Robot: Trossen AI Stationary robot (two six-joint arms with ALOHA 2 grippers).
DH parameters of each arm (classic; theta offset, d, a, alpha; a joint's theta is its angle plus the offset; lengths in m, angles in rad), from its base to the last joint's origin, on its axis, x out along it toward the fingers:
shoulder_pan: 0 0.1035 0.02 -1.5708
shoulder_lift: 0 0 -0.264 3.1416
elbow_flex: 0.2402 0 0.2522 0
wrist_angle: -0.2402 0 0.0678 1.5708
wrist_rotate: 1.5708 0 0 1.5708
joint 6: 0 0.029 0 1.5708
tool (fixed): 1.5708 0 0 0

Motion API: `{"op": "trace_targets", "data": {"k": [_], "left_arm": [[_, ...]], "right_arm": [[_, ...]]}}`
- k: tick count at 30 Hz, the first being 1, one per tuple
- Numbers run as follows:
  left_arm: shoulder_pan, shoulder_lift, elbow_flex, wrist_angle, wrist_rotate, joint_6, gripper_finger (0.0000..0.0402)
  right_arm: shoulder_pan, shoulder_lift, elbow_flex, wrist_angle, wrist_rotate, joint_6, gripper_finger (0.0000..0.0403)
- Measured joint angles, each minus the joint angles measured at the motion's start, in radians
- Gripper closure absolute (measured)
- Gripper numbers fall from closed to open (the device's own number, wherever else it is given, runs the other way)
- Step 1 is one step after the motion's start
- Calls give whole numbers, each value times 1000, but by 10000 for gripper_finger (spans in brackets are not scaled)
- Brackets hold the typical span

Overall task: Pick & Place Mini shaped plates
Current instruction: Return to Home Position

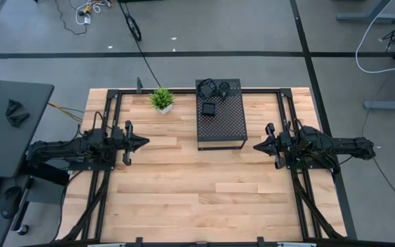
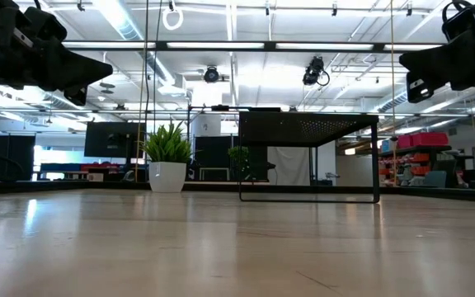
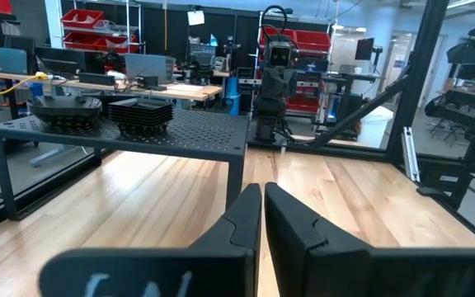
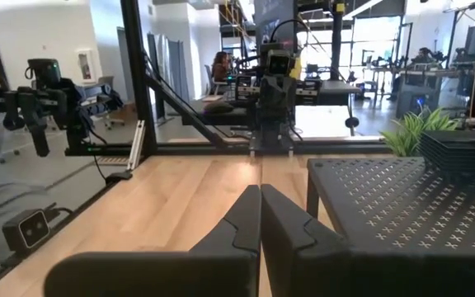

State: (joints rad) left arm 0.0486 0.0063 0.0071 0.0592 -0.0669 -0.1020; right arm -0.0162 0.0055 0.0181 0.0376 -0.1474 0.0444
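the mini shaped plates (image 1: 209, 108) are sitting in stacks on top of the black perforated shelf (image 1: 225, 130), toward its far left part, at the far middle of the desk (image 1: 184, 192). the left hand (image 1: 145, 143) is hovering over the desk's left side, fingers pressed together and gripping nothing. the right hand (image 1: 256, 146) is hovering over the right side, likewise closed and empty. a small potted plant (image 1: 162, 99) is standing just left of the shelf.
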Motion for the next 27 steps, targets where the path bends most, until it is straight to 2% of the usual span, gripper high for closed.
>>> {"op": "trace_targets", "data": {"k": [13, 15, 22, 27], "left_arm": [[0, 0, 0, -6, 2, -10, 376], [-3, -4, 0, -23, 35, -18, 376], [-125, -5, 0, -35, 80, 159, 376], [-157, -5, 0, -39, 76, 161, 376]], "right_arm": [[0, 0, -1, 0, 0, 0, 395], [0, 0, -1, 0, 0, -1, 395], [0, 0, -1, 0, 0, -1, 395], [0, 0, -1, -1, 0, -1, 395]]}}
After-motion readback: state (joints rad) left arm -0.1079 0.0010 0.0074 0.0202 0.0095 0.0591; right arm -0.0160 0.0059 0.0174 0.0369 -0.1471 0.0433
